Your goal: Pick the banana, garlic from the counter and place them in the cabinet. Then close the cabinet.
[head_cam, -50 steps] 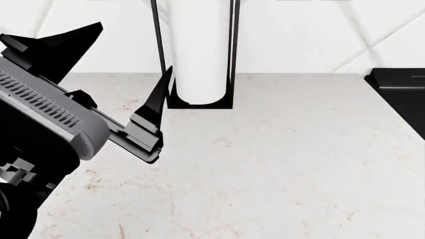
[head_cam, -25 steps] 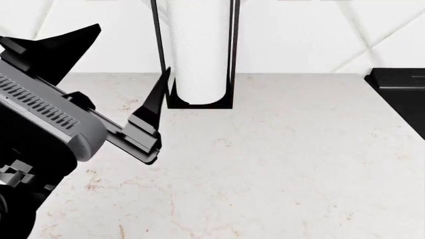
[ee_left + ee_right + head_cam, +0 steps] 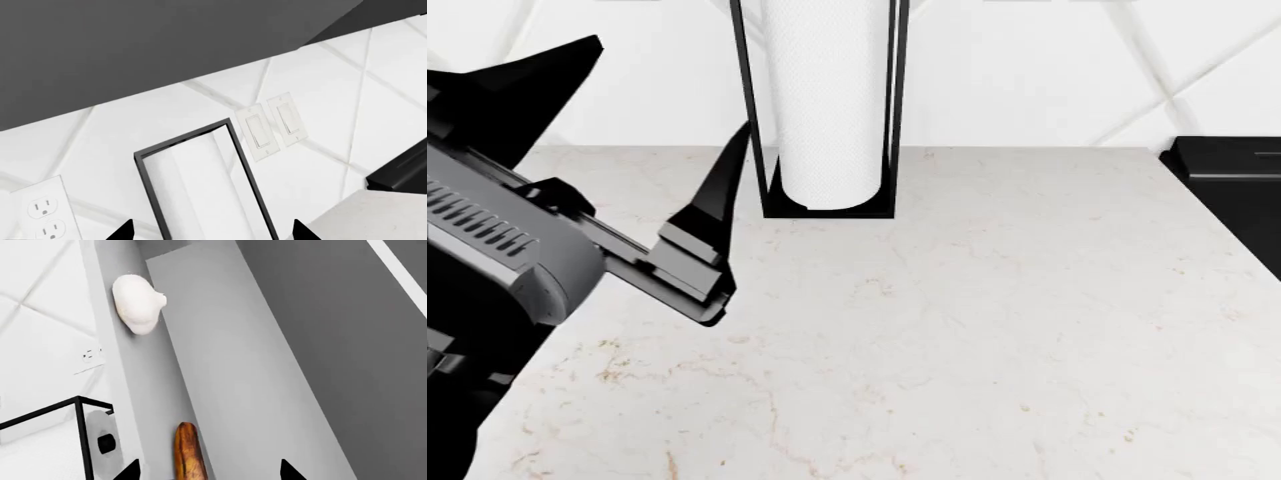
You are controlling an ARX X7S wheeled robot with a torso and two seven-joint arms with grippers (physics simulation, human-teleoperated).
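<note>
Over the white stone-look surface (image 3: 988, 330) with faint tan veins, in the head view, you see the left tool (image 3: 661, 105) with its two black fingers wide apart and nothing between them. It hangs just beside the tall white paper-towel roll (image 3: 823, 110) in its black frame. A black glass cooktop (image 3: 1234, 185) shows at the far right edge. Neither fruit nor bulb lies on this surface.

From the left wrist view you see the same roll, the white tiled wall (image 3: 320, 95) with two light switches (image 3: 273, 125) and an outlet (image 3: 43, 215), and a dark grey cabinet underside (image 3: 133, 45) above. Only two black fingertips show, apart.

From the right wrist view you look into the grey cabinet (image 3: 267, 365). The small whitish rounded garlic bulb (image 3: 137, 304) rests against the inner wall, and the dark brown curved banana (image 3: 189, 452) with orange patches lies on the shelf, well apart from it. The right tool (image 3: 208, 475) shows two tips spread, holding nothing.

Both things seem already placed, so closing the door is what remains, I judge. The banana looks overripe and soft; do not press it. The garlic is light and may roll.
</note>
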